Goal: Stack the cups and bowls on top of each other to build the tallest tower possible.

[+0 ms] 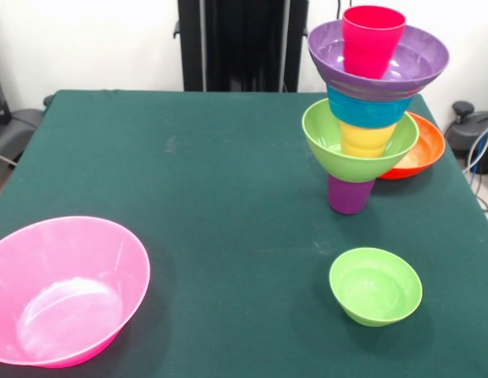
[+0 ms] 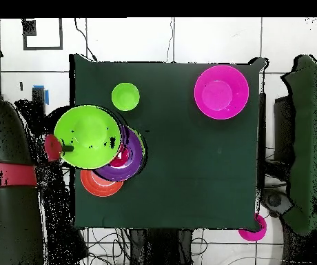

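"Looking at the tower [image 1: 362,118], where does it stand?"

"Close to the far right corner of the table [image 1: 212,181] in the front view. A purple cup [image 1: 350,195] is the base. On it sit a lime green bowl [image 1: 330,138], a yellow cup [image 1: 367,140], a blue bowl [image 1: 370,109], a wide purple bowl [image 1: 421,59] and a red cup [image 1: 373,39]. An orange-red bowl [image 1: 421,150] lies just behind it."

"And the gripper [image 2: 63,146]?"

"The front view shows none of it. From overhead, a red and black piece meets the rim of another lime bowl [image 2: 87,136] that seems to hang high over the tower. I take that for the gripper. It grips the bowl by its rim, but how wide it stands, I cannot tell."

"What could go wrong?"

"The whole pile rests on one narrow cup. The upper layers sit off to one side of the base, and the purple bowl looks tilted. A bowl set down off centre, or a knock on that wide rim, would likely tip everything toward the right edge."

"What is left?"

"A small lime bowl [image 1: 375,285] sits near the right edge, and a pink bowl [image 1: 63,291] at the near left corner."
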Robot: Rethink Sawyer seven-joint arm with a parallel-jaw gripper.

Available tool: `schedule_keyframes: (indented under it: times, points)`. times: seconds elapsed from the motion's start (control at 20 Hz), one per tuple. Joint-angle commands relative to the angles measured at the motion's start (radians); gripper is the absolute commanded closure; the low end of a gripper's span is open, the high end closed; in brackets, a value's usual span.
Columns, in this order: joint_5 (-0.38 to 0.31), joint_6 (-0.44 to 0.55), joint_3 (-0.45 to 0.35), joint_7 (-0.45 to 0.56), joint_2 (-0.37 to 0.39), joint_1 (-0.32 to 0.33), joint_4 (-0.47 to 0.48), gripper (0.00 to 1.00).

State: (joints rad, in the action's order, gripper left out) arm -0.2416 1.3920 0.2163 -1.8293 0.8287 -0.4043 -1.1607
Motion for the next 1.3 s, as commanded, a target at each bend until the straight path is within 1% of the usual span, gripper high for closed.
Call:
schedule_keyframes:
  times: [0.05,0.75,1.3]
  points:
    - [-0.007,-0.071,-0.038,-0.202,-0.084,-0.008,-0.108,1.0]
    - [0.003,-0.119,-0.022,-0.212,-0.096,-0.014,-0.122,1.0]
    - [0.007,-0.132,-0.012,-0.213,-0.107,-0.019,-0.122,1.0]
